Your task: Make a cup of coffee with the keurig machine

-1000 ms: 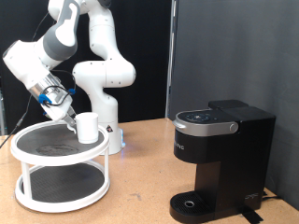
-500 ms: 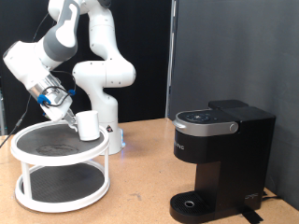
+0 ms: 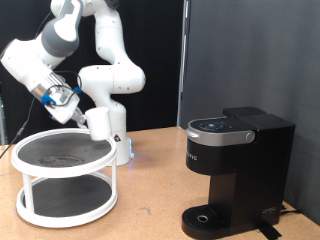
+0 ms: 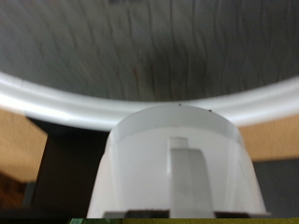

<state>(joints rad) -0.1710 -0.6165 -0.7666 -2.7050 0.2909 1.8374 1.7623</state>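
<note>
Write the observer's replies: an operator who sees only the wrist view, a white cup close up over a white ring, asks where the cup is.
Observer: The cup hangs just above a two-tier round rack, at its edge on the exterior view's right.
Operator: What holds it?
Observer: The gripper, from the exterior view's left.
Operator: And the machine?
Observer: The keurig machine stands at the exterior view's right, lid down, nothing on its drip base.
</note>
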